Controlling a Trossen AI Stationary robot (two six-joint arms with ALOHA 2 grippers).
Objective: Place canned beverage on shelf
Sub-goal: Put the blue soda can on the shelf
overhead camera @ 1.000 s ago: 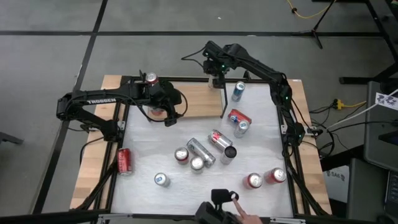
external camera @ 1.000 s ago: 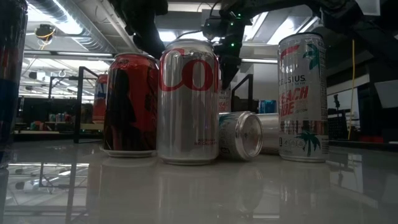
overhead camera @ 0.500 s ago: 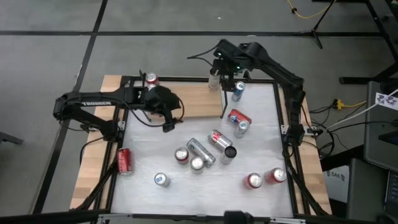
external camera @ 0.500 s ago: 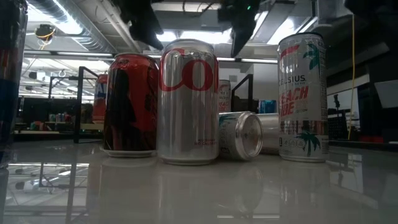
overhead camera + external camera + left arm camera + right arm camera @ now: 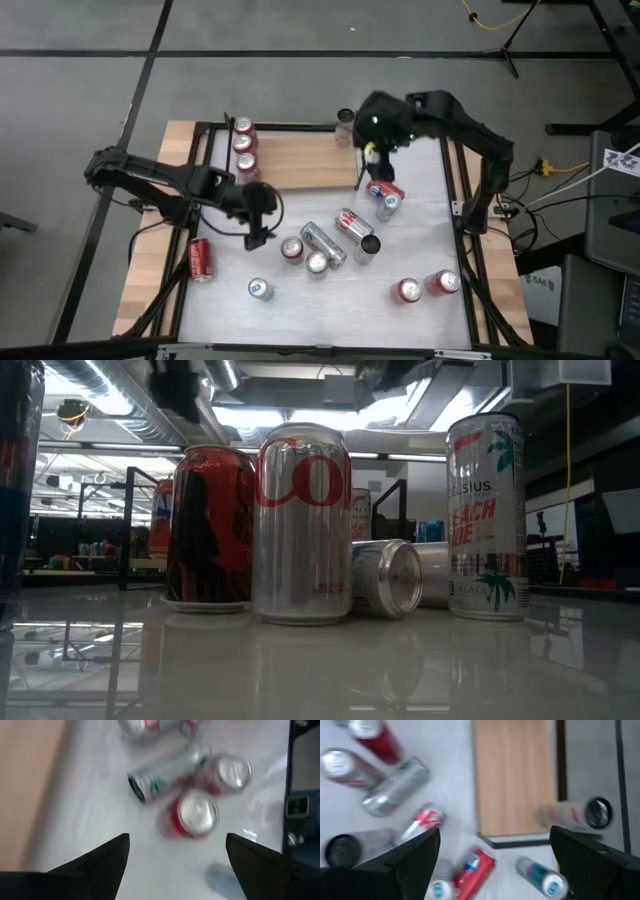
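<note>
Wooden shelf [image 5: 300, 162] between open, empty left end effector [image 5: 254, 238] and right end effector [image 5: 373, 155].

Three cans stand in a row on the wooden shelf [image 5: 300, 160] at its left end, and one more at its right corner. The left gripper [image 5: 257, 236] hangs over the white tabletop [image 5: 230, 270] beside a scatter of cans; the right gripper [image 5: 374, 155] hovers just off the shelf's right edge.
</note>
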